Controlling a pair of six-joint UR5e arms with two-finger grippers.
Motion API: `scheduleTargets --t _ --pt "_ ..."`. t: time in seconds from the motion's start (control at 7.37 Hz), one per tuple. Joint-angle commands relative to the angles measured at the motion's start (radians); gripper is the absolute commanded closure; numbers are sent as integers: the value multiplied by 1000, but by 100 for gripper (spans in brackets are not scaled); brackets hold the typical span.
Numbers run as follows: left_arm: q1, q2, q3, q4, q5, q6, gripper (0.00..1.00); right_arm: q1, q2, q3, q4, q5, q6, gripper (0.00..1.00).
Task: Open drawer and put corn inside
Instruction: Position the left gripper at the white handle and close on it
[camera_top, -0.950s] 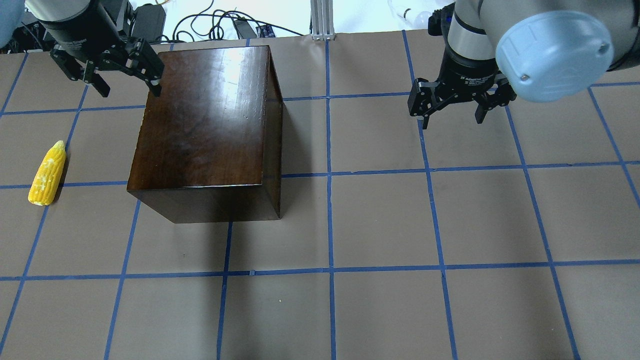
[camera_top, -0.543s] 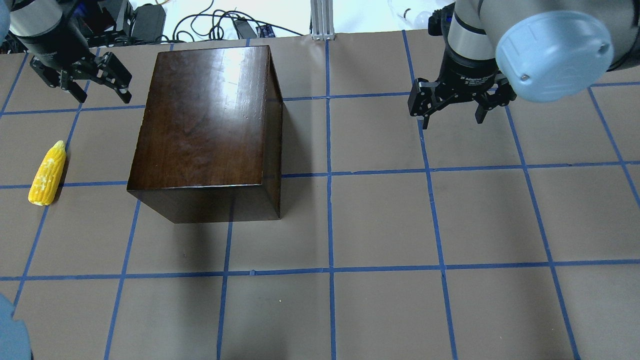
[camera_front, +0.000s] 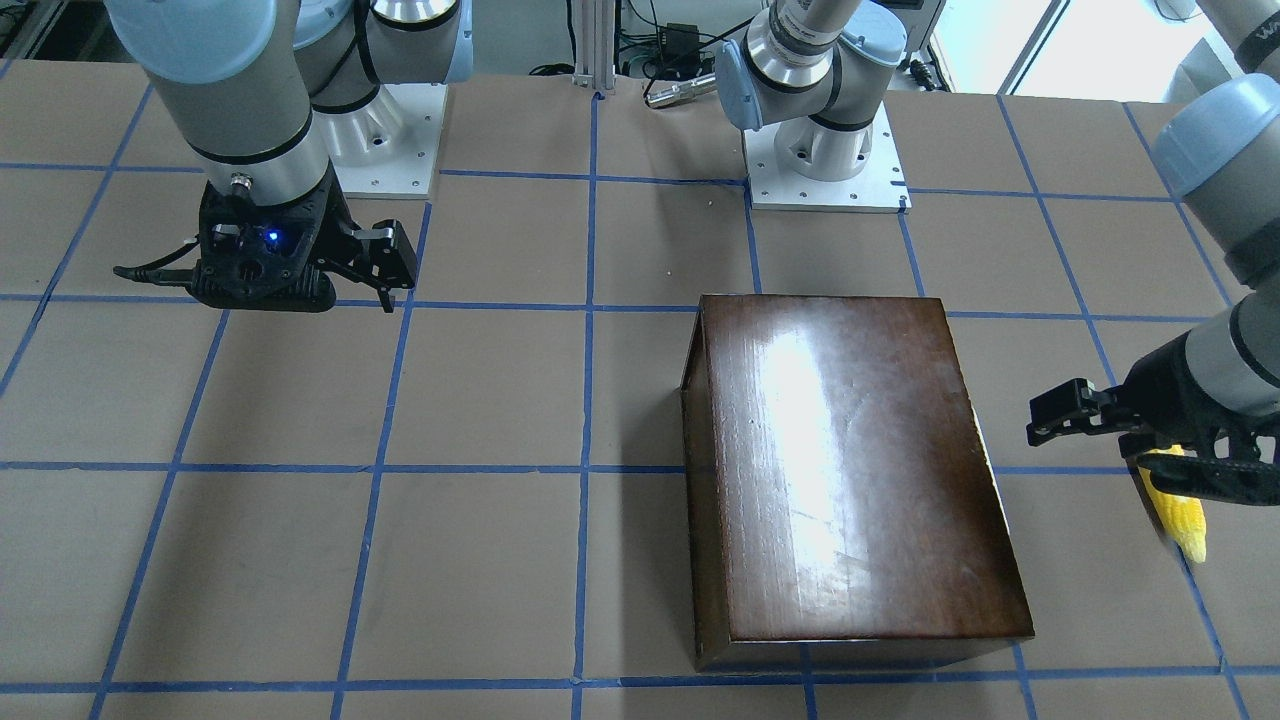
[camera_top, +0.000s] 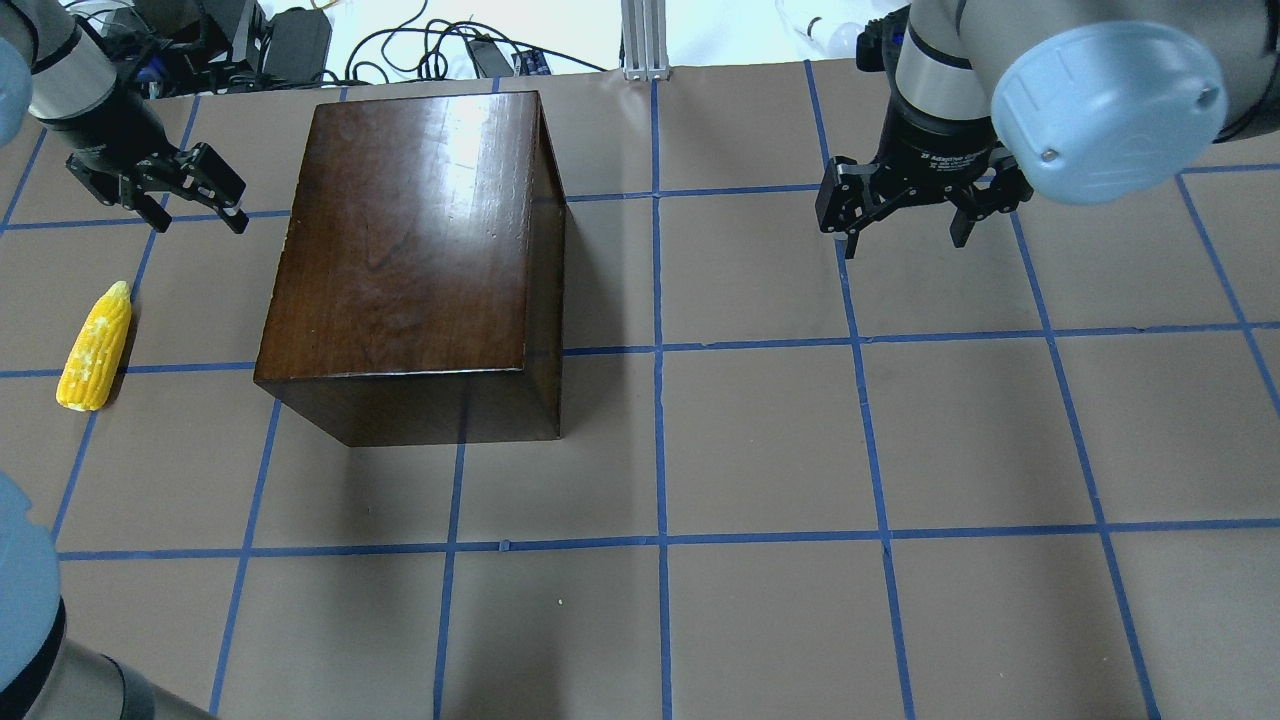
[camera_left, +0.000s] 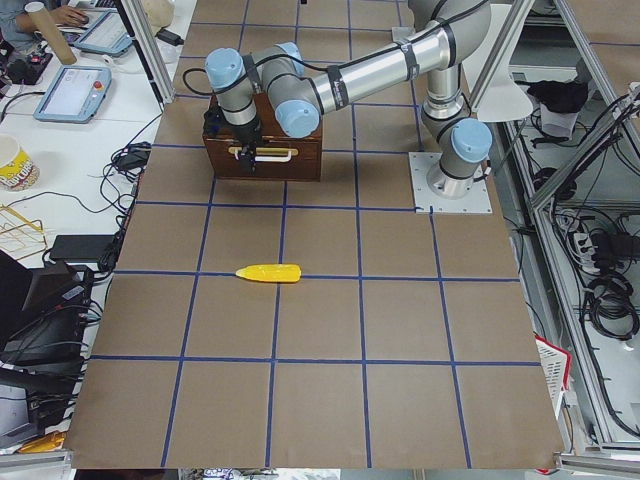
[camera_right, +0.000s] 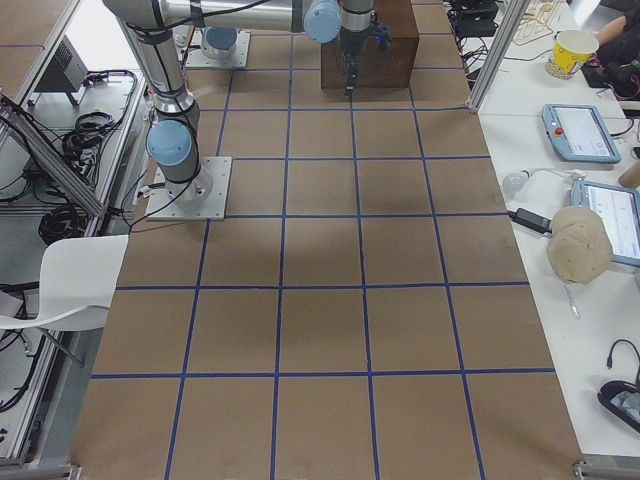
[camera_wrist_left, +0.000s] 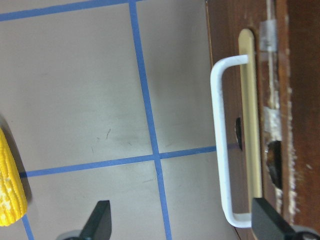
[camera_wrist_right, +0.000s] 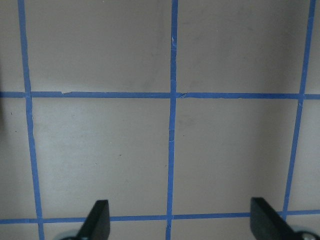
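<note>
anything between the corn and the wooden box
No object: in the overhead view only bare table crossed by blue tape lines separates the corn from the box.

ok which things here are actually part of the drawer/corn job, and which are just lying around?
Job:
- corn, lying beside the box
- drawer, shut, with white handle
- left claw, open, near that handle

Lying about:
- right claw, open over bare table
- paper cup, tablet, cap, off to the side
</note>
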Motion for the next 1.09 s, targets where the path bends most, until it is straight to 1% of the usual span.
scheduleTargets --t 0.0,0.14,0.27,0.41,0.95 --pt "40 -5 -71 82 -73 -8 0 0 0 0 0 1 0 0" --pt "34 6 -82 93 -80 -13 0 0 0 0 -2 1 0 0" --pt "34 9 -87 94 -119 -12 0 0 0 0 0 1 0 0" --pt "37 1 -87 94 -136 -6 0 0 0 0 0 1 0 0" --pt "37 0 -110 94 -138 -10 0 0 0 0 0 1 0 0"
